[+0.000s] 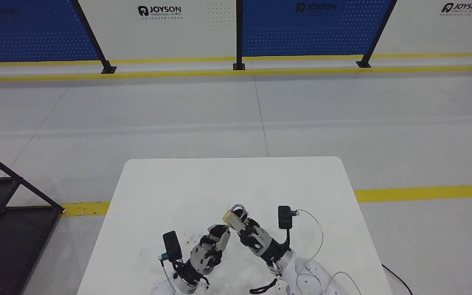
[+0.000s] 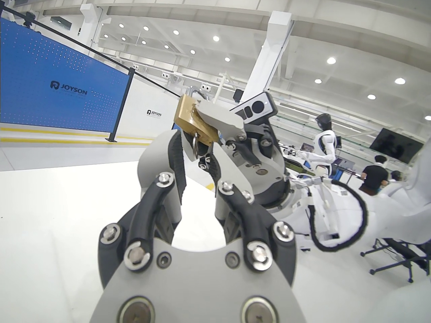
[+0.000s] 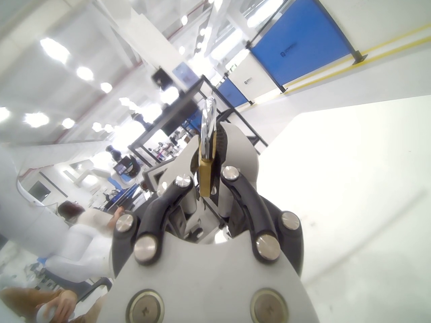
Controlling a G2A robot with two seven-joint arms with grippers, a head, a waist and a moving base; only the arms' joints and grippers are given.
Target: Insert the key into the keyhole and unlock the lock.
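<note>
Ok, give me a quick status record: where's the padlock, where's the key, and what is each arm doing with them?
padlock: brass padlock held up off the white table, between the two arms
right gripper: fingers shut on the padlock's body
key: silver key meets the padlock's underside; how far it is seated cannot be told
left gripper: placed around the key; grip unclear
shackle: looks closed, not certain
</note>
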